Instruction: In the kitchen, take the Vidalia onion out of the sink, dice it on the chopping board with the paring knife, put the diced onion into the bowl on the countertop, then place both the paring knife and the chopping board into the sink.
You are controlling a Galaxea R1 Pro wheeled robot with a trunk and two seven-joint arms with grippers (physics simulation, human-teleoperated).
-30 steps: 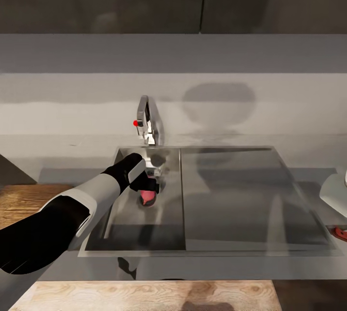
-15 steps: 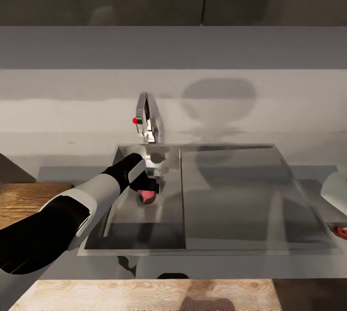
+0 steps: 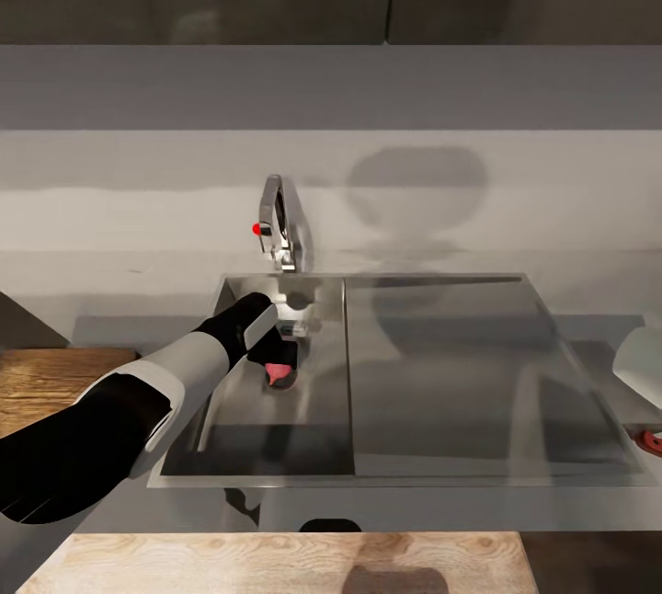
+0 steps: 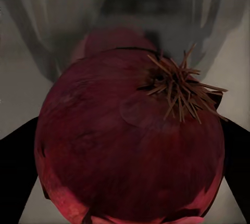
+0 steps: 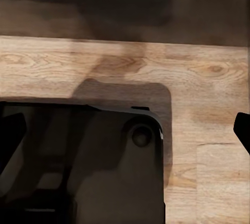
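Note:
The dark red onion [image 3: 279,375] hangs low inside the steel sink [image 3: 276,447] basin, just below the chrome tap [image 3: 280,226] with its red knob. My left gripper [image 3: 281,359] reaches down into the basin and is shut on the onion. In the left wrist view the onion [image 4: 130,140], root tuft up, sits between the two dark fingers [image 4: 13,156]. A brown wooden board [image 3: 46,382], which seems to be the chopping board, lies left of the sink, partly under my left arm. My right gripper [image 5: 125,130] is open and points at the floor. The paring knife is out of view.
The flat drainboard [image 3: 460,373] takes up the sink's right half. At the right edge of the head view, a white rounded shape [image 3: 642,364] is cut off, with a small red thing [image 3: 651,440] below it. The right wrist view holds light wood floor [image 5: 208,78] and my dark base [image 5: 78,172].
The head view has tilted slightly, so the whole picture has shifted. The onion sits as low in the basin as before, now shut in the left gripper.

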